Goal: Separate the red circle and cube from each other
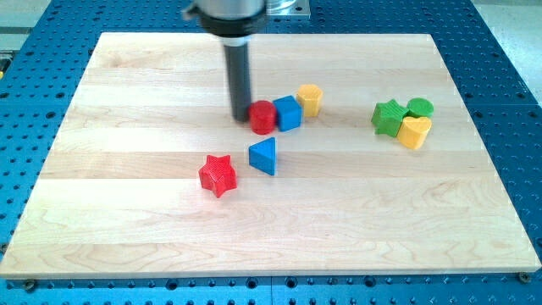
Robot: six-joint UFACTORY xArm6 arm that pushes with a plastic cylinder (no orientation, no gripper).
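The red circle (263, 117) stands near the middle of the wooden board (127, 212), touching the blue cube (288, 113) on its right. A yellow block (310, 99) touches the cube's upper right side. My tip (241, 116) is the lower end of the dark rod and sits right at the red circle's left side, touching it or nearly so.
A blue triangle (264, 156) lies just below the red circle, and a red star (218, 174) is lower left of it. At the view's right, a green star (388, 117), a green round block (419, 108) and a yellow heart (414, 131) are clustered together.
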